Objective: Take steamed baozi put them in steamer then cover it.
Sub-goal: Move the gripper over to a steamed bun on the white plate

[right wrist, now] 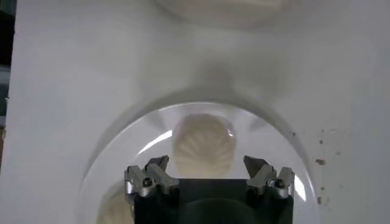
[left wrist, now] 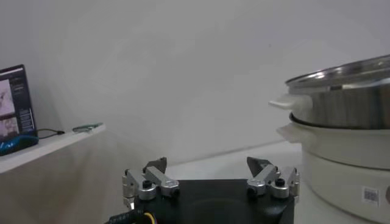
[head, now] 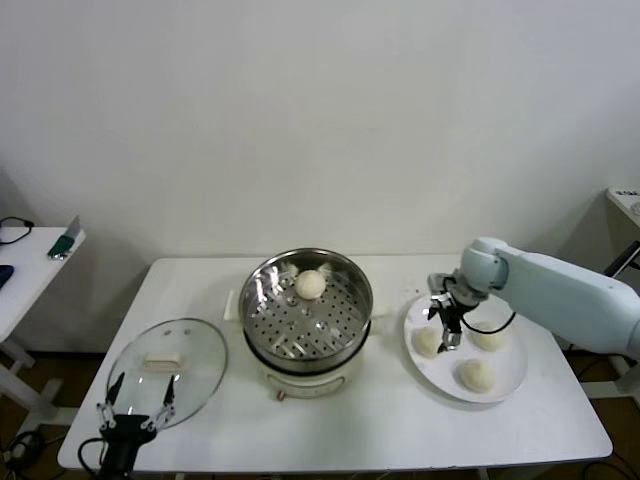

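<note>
The shiny steamer [head: 307, 310] stands mid-table with one baozi [head: 310, 284] on its perforated floor. Three more baozi lie on a white plate [head: 512, 370] to the right: one at its left side [head: 427, 342], one at the back [head: 488, 338], one in front [head: 476, 375]. My right gripper [head: 447, 325] hangs open just over the left one. In the right wrist view that baozi [right wrist: 203, 146] shows just ahead of the open gripper [right wrist: 207, 167]. The glass cover [head: 165, 370] lies flat at the left. My left gripper [head: 137, 410] waits open at its front edge.
The white table [head: 400, 430] carries everything, and its front edge runs close to the plate and the cover. A side table [head: 30, 260] with a laptop stands off to the left. In the left wrist view the steamer [left wrist: 347, 103] rises beside the left gripper [left wrist: 210, 167].
</note>
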Available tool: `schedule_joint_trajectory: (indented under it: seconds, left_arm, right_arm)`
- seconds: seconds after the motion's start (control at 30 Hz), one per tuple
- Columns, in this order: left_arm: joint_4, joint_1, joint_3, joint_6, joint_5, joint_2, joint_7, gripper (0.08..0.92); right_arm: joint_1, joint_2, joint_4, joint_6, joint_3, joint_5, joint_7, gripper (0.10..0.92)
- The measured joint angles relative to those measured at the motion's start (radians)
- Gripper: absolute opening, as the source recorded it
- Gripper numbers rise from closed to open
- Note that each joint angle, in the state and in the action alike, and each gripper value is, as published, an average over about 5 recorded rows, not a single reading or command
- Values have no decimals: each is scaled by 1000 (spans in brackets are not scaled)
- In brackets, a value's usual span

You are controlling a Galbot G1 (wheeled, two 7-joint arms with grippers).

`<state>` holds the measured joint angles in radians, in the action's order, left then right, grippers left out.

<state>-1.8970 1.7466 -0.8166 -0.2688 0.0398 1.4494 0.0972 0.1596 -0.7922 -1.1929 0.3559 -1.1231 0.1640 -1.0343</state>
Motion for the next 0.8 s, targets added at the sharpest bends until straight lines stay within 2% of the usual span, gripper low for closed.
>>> schedule_joint_trajectory:
  seconds: [0.27,0.47,0.8]
  left_arm:
    - [15,0,2,-8,-5,0,0,823]
    - [24,2,1,-14,-8,1,0,823]
    - [28,10,0,-22,-11,3,-1,823]
  right_arm:
    - [-52,-17,38,2,49,-16,5,820]
    - [-71,-31,66,-1,76,-20,7,752]
    - [-84,-33,82,-7,92,-19,4,722]
